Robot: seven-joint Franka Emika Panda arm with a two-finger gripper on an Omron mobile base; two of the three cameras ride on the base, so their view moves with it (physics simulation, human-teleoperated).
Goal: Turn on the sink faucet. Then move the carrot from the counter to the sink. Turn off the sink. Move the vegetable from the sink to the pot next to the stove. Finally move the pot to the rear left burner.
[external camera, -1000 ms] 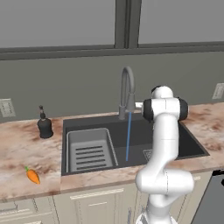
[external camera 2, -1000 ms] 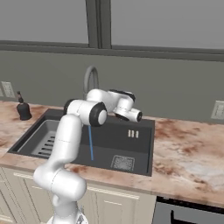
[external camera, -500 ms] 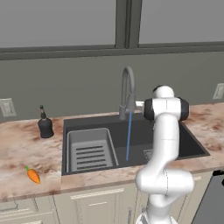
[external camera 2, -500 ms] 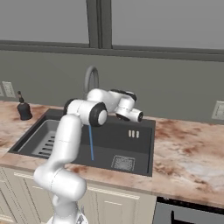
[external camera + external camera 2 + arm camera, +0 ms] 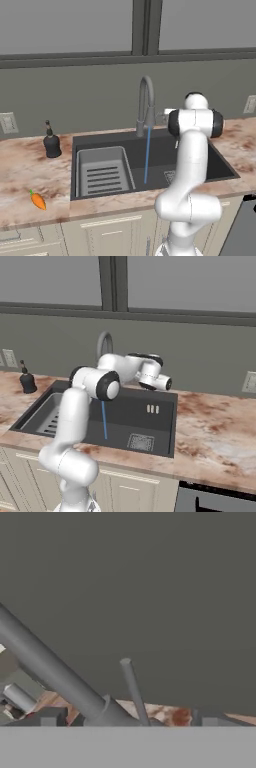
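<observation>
Water runs in a blue stream (image 5: 148, 155) from the grey arched faucet (image 5: 146, 102) into the dark sink (image 5: 200, 160). The orange carrot (image 5: 37, 200) lies on the marble counter, left of the sink near the front edge. My gripper (image 5: 129, 718) is up at the faucet's base behind the basin, open, its fingertips (image 5: 50, 716) spread wide. The thin faucet lever (image 5: 132, 689) rises between them, and the thick faucet neck (image 5: 50, 667) slants past on the left. From the right base the gripper (image 5: 167, 384) sits right of the faucet (image 5: 104, 346).
A dark soap dispenser (image 5: 51, 142) stands at the back left of the counter. A ribbed drying rack (image 5: 104, 172) fills the sink's left half. A dark appliance front (image 5: 215, 501) lies below the counter on the right. Wall outlets (image 5: 7, 122) flank the sink.
The gripper's jaws have spread from partly closed to wide apart. The arm has moved a little up and to the right and the water keeps running.
</observation>
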